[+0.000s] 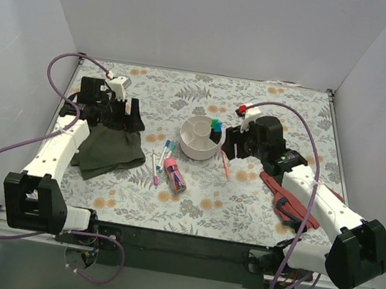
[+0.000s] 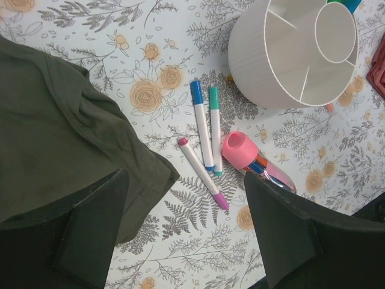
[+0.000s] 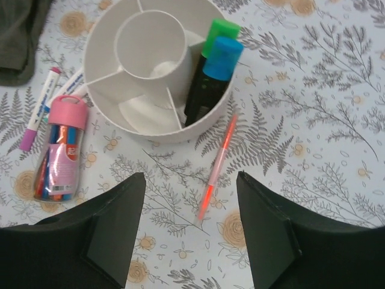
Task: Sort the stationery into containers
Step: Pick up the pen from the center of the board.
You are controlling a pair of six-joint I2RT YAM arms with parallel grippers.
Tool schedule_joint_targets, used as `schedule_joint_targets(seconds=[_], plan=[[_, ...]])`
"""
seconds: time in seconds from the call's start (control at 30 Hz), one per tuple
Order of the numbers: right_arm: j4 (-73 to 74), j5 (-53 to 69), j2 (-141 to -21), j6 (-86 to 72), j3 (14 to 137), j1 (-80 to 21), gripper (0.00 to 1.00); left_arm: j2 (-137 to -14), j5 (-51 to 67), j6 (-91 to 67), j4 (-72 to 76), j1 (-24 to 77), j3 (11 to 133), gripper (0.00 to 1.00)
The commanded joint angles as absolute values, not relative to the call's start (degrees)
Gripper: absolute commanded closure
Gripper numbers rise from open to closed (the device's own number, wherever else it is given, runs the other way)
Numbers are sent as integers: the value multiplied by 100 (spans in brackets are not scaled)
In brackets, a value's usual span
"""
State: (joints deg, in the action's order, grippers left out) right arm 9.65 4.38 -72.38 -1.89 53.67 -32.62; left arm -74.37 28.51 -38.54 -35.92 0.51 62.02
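Observation:
The round off-white divided bowl [image 1: 196, 150] stands mid-table. A green-ended highlighter [image 3: 212, 42] and a blue-ended one [image 3: 213, 72] stand in one outer compartment. The orange-pink pen [image 3: 218, 165] lies on the table just right of the bowl [image 3: 150, 129]. My right gripper [image 3: 189, 235] is open and empty, hovering just near of that pen. Three white pens, blue-capped [image 2: 201, 129], teal-capped [image 2: 215, 129] and pink-capped [image 2: 198, 162], lie left of the bowl [image 2: 258, 60] beside the stubby pink tube [image 2: 240, 150]. My left gripper [image 2: 186, 235] is open and empty, by the olive cloth's edge.
A dark olive cloth [image 1: 107, 149] lies crumpled at the left under my left arm. A red cloth [image 1: 289, 198] lies at the right under my right arm. Grey walls close the table on three sides.

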Motion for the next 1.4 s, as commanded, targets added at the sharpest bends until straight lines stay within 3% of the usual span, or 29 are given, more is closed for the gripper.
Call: schedule_joint_targets(seconds=[0.0, 0.07, 0.17, 0.5, 0.8, 1.0, 1.1, 1.2, 1.37], plan=[[967, 491, -7479, -641, 5239, -2919, 37, -7224, 3032, -3902, -3797, 70, 6038, 22], [906, 519, -7680, -791, 5168, -2778, 49, -7277, 3067, -3946, -3797, 70, 6056, 23], [661, 799, -7883, -406, 5019, -2742, 53, -7452, 2971, -3920, -3797, 70, 6108, 23], [-447, 273, -8384, -422, 4483, -3111, 53, -7708, 2663, -3753, -3543, 70, 6152, 23], [-475, -614, -9087, -799, 4684, -3270, 55, -8051, 2532, -3850, -3401, 70, 6372, 23], [-387, -572, -9343, -984, 4886, -3270, 55, -8051, 2505, -3876, -3349, 70, 6355, 23], [-369, -519, -9448, -984, 4896, -3270, 60, -8042, 2549, -3902, -3331, 70, 6293, 23], [-369, -623, -9518, -1028, 4852, -3270, 74, -8068, 2566, -3911, -3261, 70, 6267, 23], [-343, -589, -9448, -1055, 4536, -3270, 75, -8147, 2575, -3902, -3173, 70, 6372, 23]])
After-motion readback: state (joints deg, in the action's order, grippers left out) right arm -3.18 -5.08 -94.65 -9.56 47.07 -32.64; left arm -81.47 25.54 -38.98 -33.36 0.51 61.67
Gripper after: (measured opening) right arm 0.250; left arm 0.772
